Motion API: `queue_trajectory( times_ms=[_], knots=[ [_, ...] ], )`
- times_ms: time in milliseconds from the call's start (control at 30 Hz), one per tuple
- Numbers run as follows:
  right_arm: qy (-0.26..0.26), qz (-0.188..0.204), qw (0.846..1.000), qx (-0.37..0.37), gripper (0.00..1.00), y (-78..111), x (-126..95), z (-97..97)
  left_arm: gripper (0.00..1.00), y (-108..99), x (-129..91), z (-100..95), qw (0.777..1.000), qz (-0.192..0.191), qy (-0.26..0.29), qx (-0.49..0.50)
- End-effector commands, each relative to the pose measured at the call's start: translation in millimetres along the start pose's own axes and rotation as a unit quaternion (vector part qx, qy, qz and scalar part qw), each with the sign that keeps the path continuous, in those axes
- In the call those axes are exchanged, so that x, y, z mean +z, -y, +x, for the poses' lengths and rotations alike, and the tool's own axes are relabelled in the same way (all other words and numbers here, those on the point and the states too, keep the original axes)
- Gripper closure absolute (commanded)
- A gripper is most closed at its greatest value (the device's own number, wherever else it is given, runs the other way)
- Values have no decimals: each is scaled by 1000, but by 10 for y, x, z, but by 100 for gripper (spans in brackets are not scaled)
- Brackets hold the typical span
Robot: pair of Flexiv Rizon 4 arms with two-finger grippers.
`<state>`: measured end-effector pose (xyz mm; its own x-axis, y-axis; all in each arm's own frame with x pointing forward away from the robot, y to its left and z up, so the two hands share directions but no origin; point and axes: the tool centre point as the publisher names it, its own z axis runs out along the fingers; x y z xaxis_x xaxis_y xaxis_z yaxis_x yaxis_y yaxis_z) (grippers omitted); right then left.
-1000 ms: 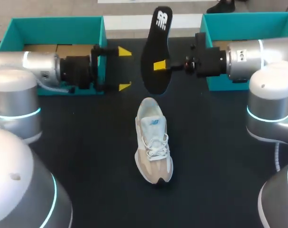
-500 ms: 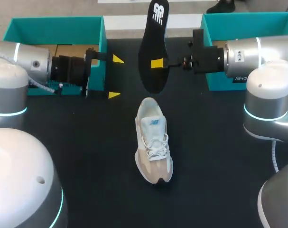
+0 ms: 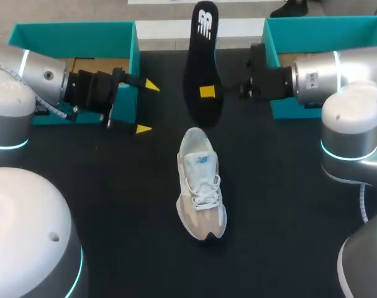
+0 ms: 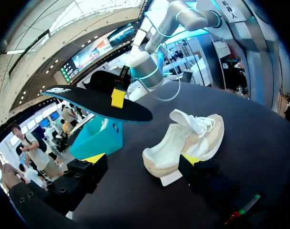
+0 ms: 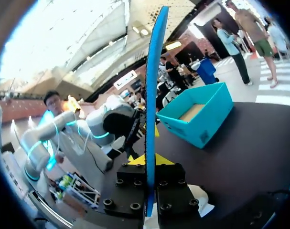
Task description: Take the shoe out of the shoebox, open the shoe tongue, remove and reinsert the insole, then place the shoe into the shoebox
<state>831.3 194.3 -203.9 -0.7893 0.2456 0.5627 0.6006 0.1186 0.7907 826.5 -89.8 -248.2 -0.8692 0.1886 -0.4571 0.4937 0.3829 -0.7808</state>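
A white and beige shoe lies on the black table, toe toward me. Above its heel hangs the black insole, with my right gripper shut on its middle. In the right wrist view the insole shows edge on, blue-rimmed, clamped between the right gripper. My left gripper stands open to the left of the insole, touching nothing. In the left wrist view the left gripper is open, with the shoe ahead of it and the insole held above.
One teal shoebox stands at the back left behind my left arm. Another teal box stands at the back right, behind my right arm. In the right wrist view a teal box sits past the insole.
My left arm has drawn back to the left and tilted its open gripper toward the table. The right gripper has lowered the insole slightly.
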Motion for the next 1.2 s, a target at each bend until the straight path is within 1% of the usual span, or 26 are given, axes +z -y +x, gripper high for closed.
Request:
queue_trajectory(
  times_ms=[33,67,100,133,167,200,233,300,333,367,433,567,600,633,767,800,833,867,967,1200],
  knots=[
    [-14,15,1000,-21,100,84,76,-169,0,-205,96,107,1000,0,-16,-14],
    [-19,14,1000,-16,100,99,85,-188,0,-235,118,151,1000,-6,-22,-20],
    [-26,25,999,-25,100,117,107,-210,0,-263,139,185,999,-5,-24,-25],
    [-20,29,999,-40,100,120,117,-213,0,-276,156,226,999,-7,-26,-30],
    [-31,24,999,-34,100,148,129,-242,0,-308,178,261,999,-13,-27,-35],
    [-31,34,998,-50,100,171,149,-258,0,-317,194,301,999,-13,-27,-42],
    [-30,32,998,-46,100,197,160,-275,0,-336,213,332,998,-14,-26,-49],
    [-33,41,996,-73,100,237,189,-292,0,-362,249,403,997,-27,-30,-59],
    [-36,42,997,-62,100,268,206,-304,0,-361,261,436,997,-28,-33,-62],
    [-36,46,995,-79,100,288,216,-307,0,-359,270,463,996,-33,-36,-69],
    [-43,51,995,-80,100,347,244,-317,0,-350,284,516,995,-45,-45,-76],
    [-57,47,994,-84,100,438,302,-325,0,-337,298,611,993,-60,-54,-81],
    [-58,53,993,-91,100,454,328,-323,0,-337,302,638,993,-65,-58,-80],
    [-63,48,993,-88,100,470,345,-323,0,-342,308,659,993,-64,-57,-80],
    [-69,47,992,-90,100,545,394,-341,0,-358,338,744,990,-86,-58,-95],
    [-76,43,992,-86,100,558,398,-341,0,-360,346,763,989,-92,-59,-95],
    [-65,47,993,-87,100,569,395,-338,0,-360,353,776,988,-98,-61,-103],
    [-71,35,993,-87,100,569,383,-330,0,-359,361,786,986,-106,-65,-109],
    [-71,35,993,-87,100,569,383,-330,0,-350,378,801,984,-116,-64,-117],
    [-71,35,993,-87,100,569,383,-330,0,-334,438,780,984,-118,-62,-121]
  ],
)
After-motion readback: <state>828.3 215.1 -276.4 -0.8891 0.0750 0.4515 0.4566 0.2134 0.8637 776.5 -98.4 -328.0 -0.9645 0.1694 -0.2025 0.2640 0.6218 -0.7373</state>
